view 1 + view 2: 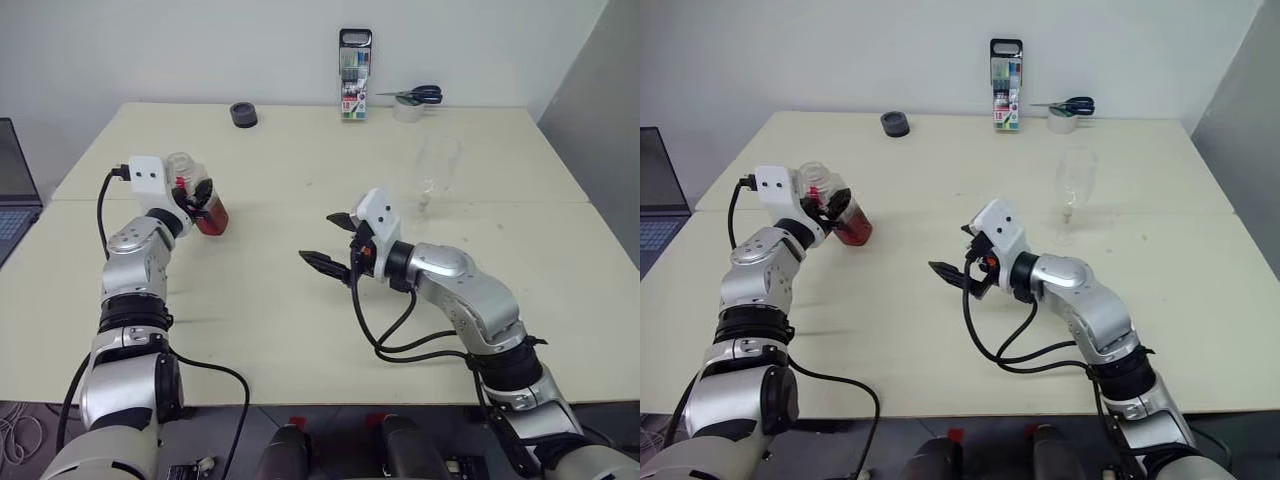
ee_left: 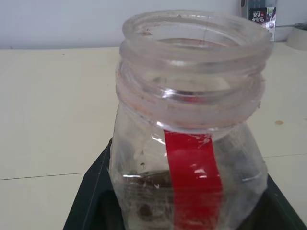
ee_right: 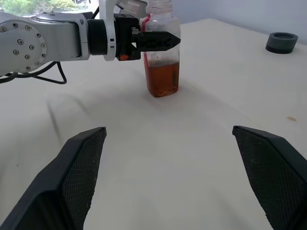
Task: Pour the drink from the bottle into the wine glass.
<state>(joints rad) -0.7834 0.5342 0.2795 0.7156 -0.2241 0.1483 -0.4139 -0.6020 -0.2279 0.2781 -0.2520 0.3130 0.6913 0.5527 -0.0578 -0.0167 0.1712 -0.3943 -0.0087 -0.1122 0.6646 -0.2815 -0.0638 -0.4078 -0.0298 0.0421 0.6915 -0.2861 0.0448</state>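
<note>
Toward the table's left side, the left gripper pinches the bottle, uncapped and upright on the surface, the drink low in it. The wine glass stands well apart toward the right edge, and the right gripper hovers mid-table with jaws spread. I'd carry the bottle across level, steady the glass, and tip slowly once the mouth is over the bowl.
</note>
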